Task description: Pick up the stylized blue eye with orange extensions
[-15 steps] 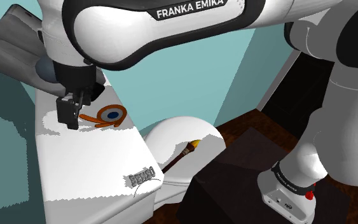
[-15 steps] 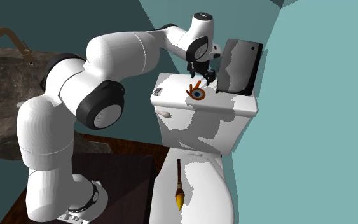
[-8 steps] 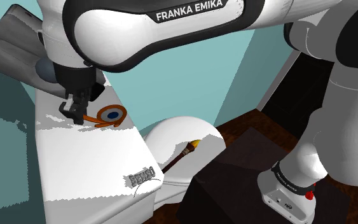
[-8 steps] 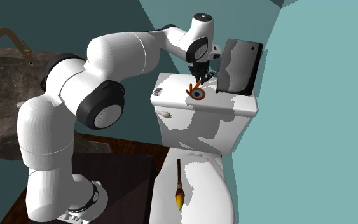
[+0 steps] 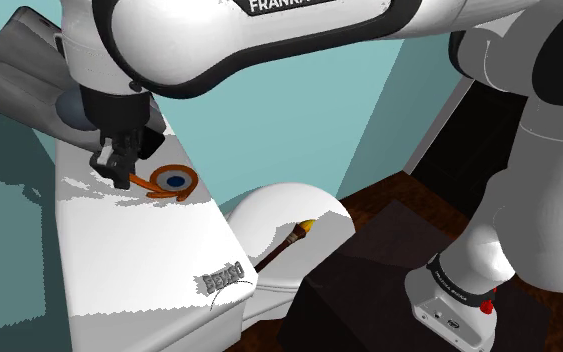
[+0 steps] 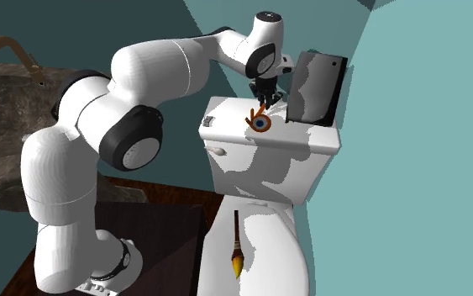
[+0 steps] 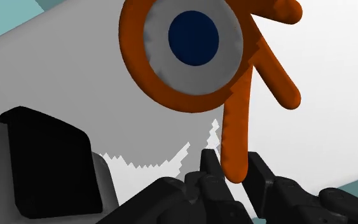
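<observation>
An orange extension of the blue eye is clasped by the narrowed tool (grasp seemingly made); lifting off the toilet tank lid is left.

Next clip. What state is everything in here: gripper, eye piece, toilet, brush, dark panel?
gripper: shut on one orange arm of the eye.
eye: appears to lie flat on the tank lid, clasped at the tip of that arm.
toilet lid: down.
paintbrush: lying on the toilet lid, apart from the gripper.
dark panel: standing at the back of the tank lid, leaning.
</observation>
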Robot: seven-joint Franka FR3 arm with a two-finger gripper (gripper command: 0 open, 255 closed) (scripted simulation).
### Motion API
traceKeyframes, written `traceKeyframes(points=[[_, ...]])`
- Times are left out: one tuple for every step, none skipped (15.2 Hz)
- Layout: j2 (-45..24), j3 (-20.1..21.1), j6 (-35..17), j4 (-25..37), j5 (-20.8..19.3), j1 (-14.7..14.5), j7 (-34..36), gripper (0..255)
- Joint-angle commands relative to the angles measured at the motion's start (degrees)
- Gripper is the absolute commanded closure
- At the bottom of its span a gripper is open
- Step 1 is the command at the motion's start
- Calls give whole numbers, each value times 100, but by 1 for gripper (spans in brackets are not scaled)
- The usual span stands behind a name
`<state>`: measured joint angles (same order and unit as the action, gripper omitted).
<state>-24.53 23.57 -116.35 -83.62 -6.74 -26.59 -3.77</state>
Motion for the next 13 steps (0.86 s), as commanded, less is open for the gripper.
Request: traceKeyframes(points=[[-1, 5, 156, 157, 2, -16, 2, 255], [5, 8, 230, 226, 6, -20, 1, 255], [9, 11, 305, 298, 9, -26, 1, 255], [12, 14, 380, 371, 11, -32, 0, 255], [13, 16, 457, 447, 12, -38, 0, 255], [12, 18, 534, 526, 13, -45, 0, 255], [10, 20, 612, 607, 13, -53, 1, 255], [6, 22, 691, 690, 12, -62, 1, 255], [1, 24, 772, 776, 11, -71, 2, 255], [-7, 25, 853, 865, 8, -81, 3, 255], [-16, 26, 935, 957, 5, -92, 5, 255], [-16, 27, 947, 969, 5, -93, 5, 255], [-17, 26, 947, 971, 5, -93, 5, 255]])
